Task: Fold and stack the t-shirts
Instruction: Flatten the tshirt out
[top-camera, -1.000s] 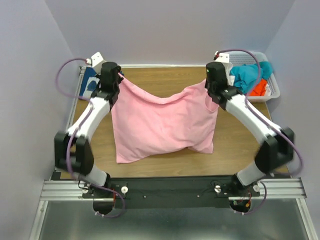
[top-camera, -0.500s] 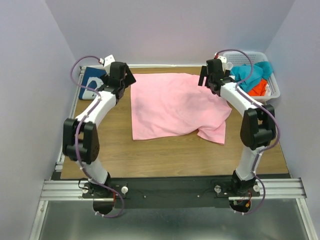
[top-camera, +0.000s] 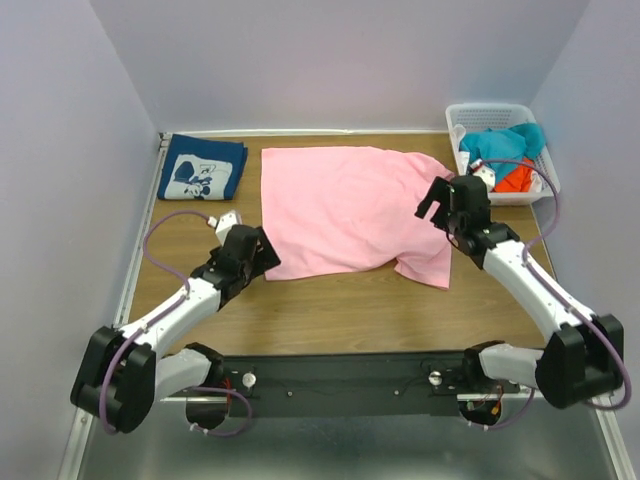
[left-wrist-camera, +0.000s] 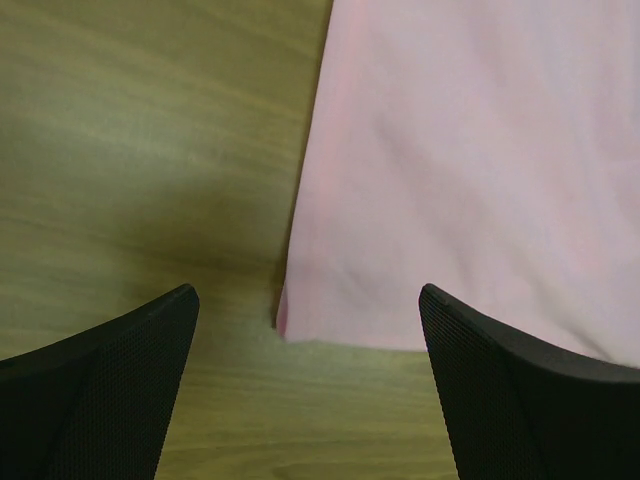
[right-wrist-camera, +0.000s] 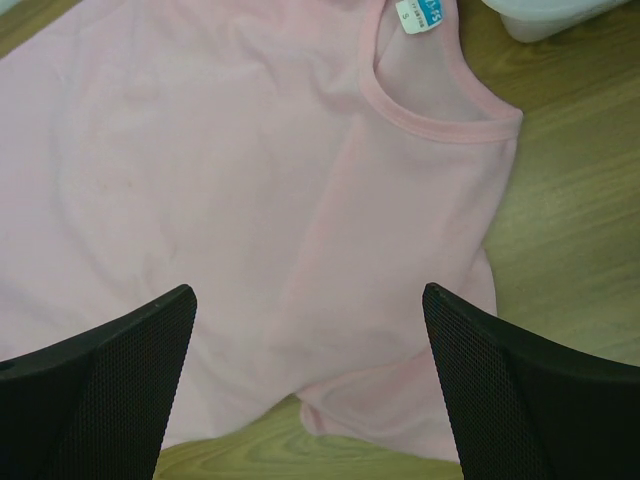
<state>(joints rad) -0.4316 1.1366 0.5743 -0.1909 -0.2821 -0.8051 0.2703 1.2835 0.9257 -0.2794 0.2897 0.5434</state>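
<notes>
Pink tee (top-camera: 340, 205) lies flat for my first fold — left tool (left-wrist-camera: 305, 300) and right tool (right-wrist-camera: 310, 295) spread empty above it

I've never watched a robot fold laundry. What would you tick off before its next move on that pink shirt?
1. Left gripper open and empty: ok.
2. Right gripper open and empty: ok.
3. Pink shirt lying flat on the table: ok, its near right sleeve sticks out.
4. Left gripper lined up with the shirt's near left corner: ok, the corner shows between its fingers in the left wrist view.
5. Navy shirt folded and apart from the pink one: ok.
6. Sleeves laid evenly: cannot tell.
</notes>
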